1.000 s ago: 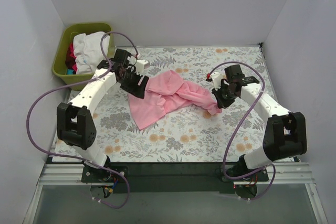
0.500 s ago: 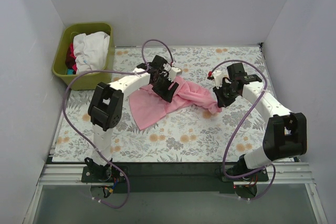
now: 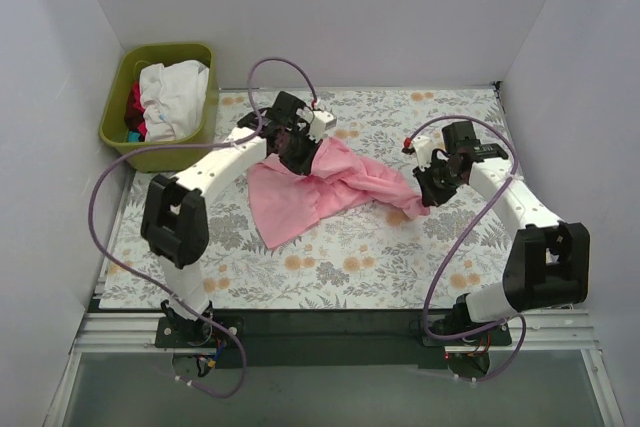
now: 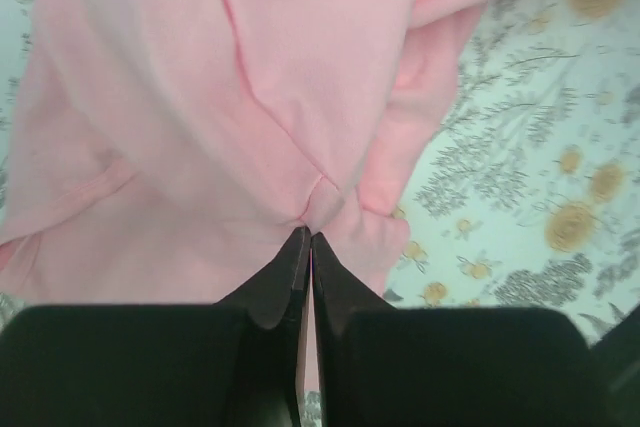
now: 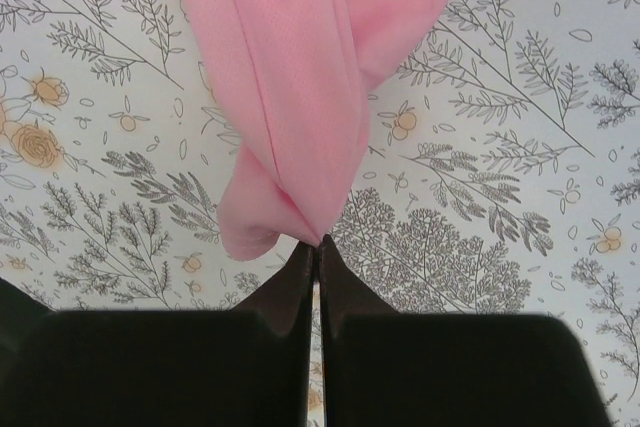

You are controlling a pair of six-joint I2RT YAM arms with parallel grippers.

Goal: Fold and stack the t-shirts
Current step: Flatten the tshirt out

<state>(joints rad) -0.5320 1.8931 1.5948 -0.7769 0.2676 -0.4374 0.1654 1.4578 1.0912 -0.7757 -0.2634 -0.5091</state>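
Fingers (image 4: pixel 283 282) of the left gripper (image 4: pixel 309 237) are pressed flat against each other, tip to tip, and a small pinch of the pink t-shirt (image 4: pixel 230 97) is caught right at their points; creases in the cloth run out from that spot, and the rest of the shirt spreads away ahead of the tips and to both sides of them. The right gripper (image 5: pixel 318 244) is likewise closed with no gap between its fingers (image 5: pixel 345 282), nipping the narrow, twisted end of the same shirt (image 5: pixel 300 67), which fans wider as it leads away from the tips over the floral mat (image 5: pixel 480 197); a small loose curl of cloth hangs just left of the pinch. From the top camera the pink t-shirt (image 3: pixel 320 182) lies crumpled across the middle of the floral mat (image 3: pixel 350 267), stretched between the two arms: the left gripper (image 3: pixel 293 144) sits well in from its left edge, the right gripper (image 3: pixel 428 190) at its right-hand tip. The broadest part of the shirt lies nearer the left arm, with one corner reaching toward the near edge. At the far left corner of the mat stands the green bin (image 3: pixel 115 127), holding a white t-shirt (image 3: pixel 172 92) and some red cloth (image 3: pixel 133 102).
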